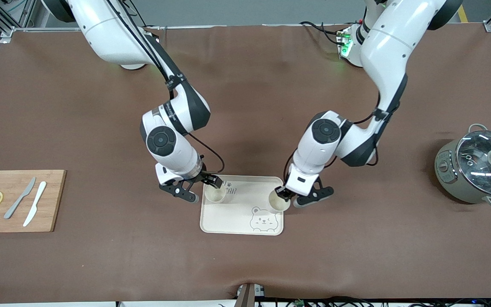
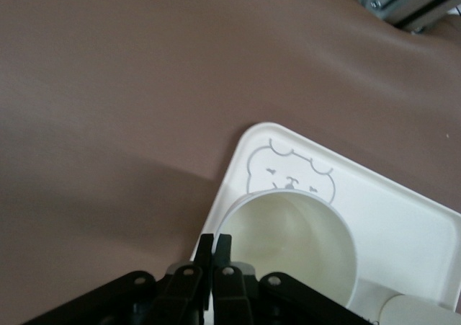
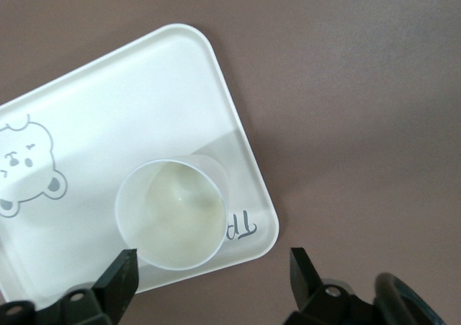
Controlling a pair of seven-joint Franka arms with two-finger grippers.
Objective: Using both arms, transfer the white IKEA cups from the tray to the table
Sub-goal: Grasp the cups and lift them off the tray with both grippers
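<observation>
Both white cups stood upright on the cream bear tray [image 1: 245,226], mouths up, long axes vertical. The tray lay on the brown worktop [image 1: 245,85] about midway between its two ends, closer to the edge nearest the front camera than to the edge where the arm bases stood. One cup [image 1: 215,194] sat at the tray's corner toward the right arm's end and farthest from the front camera, beside the printed lettering. The other cup [image 1: 279,204] stood against the tray's edge toward the left arm's end, just beside the bear drawing.

The right arm reached down from its base with the wrist bent low over the tray; the right pincer [image 1: 198,189] was spread wide, one finger at the first cup's rim and the other well outside the cup, beyond the tray's edge. The left arm bent down likewise; the left pincer [image 1: 283,192] was pressed together, pinching the second cup's rim [image 2: 223,233].
</observation>
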